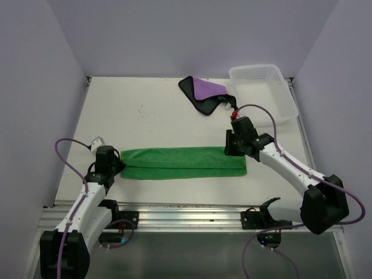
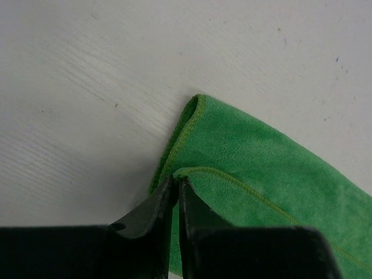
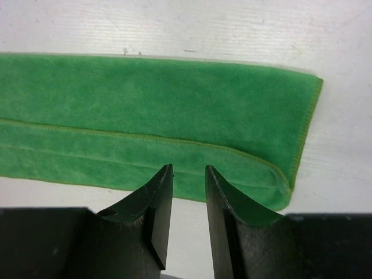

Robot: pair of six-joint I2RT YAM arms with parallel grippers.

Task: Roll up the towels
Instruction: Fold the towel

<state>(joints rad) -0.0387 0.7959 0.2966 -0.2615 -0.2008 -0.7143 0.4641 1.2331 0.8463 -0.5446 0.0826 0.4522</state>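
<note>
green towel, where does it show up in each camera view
top external: green towel, a long folded strip across the table's near middle.
left wrist: its left end, lower right of the picture.
right wrist: its right end, across the upper half.
shared landmark: stitched fold line running along its length.

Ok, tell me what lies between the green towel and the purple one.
Bare table and the near part of the black item under the purple towel, as the top view shows: nothing else sits between the green towel and the purple towel.
</note>
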